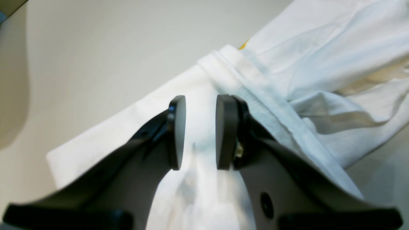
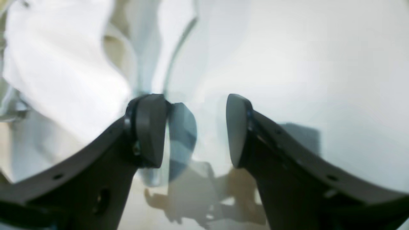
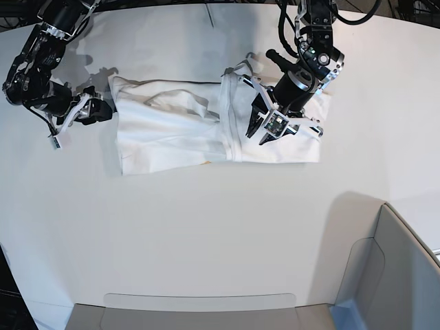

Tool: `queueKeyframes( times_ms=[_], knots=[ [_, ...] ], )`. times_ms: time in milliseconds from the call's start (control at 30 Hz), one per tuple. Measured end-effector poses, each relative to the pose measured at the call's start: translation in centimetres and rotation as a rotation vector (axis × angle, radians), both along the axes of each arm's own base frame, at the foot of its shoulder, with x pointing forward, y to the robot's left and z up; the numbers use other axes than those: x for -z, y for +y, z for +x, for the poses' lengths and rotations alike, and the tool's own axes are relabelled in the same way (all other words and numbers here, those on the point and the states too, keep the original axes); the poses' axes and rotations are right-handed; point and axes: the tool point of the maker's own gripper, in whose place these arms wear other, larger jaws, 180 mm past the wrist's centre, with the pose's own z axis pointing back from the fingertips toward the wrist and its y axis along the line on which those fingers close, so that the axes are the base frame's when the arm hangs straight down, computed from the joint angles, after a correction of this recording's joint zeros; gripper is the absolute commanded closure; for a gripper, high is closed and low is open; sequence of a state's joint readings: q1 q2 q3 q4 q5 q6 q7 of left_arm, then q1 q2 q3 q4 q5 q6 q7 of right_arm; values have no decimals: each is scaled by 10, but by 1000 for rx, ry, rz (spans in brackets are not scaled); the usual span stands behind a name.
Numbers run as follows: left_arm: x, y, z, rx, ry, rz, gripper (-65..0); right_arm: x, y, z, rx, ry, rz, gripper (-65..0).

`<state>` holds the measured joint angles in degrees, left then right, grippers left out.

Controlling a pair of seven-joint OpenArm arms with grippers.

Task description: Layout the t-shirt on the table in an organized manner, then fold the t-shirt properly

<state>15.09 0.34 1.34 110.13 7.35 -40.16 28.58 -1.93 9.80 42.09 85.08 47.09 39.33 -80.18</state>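
Both sets of jaws stand apart, gripping nothing. The table [image 3: 206, 227] carries the t-shirt [image 3: 172, 134] toward its far edge, near the middle, folded into a rumpled white band. The left gripper [image 3: 256, 118] hovers over the shirt's folded middle. The right gripper [image 3: 103, 108] sits just off the shirt's end, above bare table.

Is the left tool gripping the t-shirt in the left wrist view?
No: the left tool stands open above the t-shirt, with nothing pinched between its pads.

A white table [image 3: 206, 234] carries the partly folded t-shirt [image 3: 172, 134].
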Motion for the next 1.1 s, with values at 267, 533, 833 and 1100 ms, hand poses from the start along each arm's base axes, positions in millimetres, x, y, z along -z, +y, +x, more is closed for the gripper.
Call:
queueKeyframes(
  times_ms=[267, 533, 833, 1100],
  knots=[
    [0, -2, 0, 5, 0, -2, -174, -28, -6, 9, -9, -94, 78, -307],
    [0, -3, 0, 7, 1, -3, -174, -60, 2, 15, -53, -203, 56, -307],
    [11, -3, -7, 7, 34, -2, -174, -60, 20, 19, -65, -214, 85, -307],
    [10, -4, -6, 7, 32, -4, -174, -8, 25, 11, -59, -32, 68, -307]
  ],
)
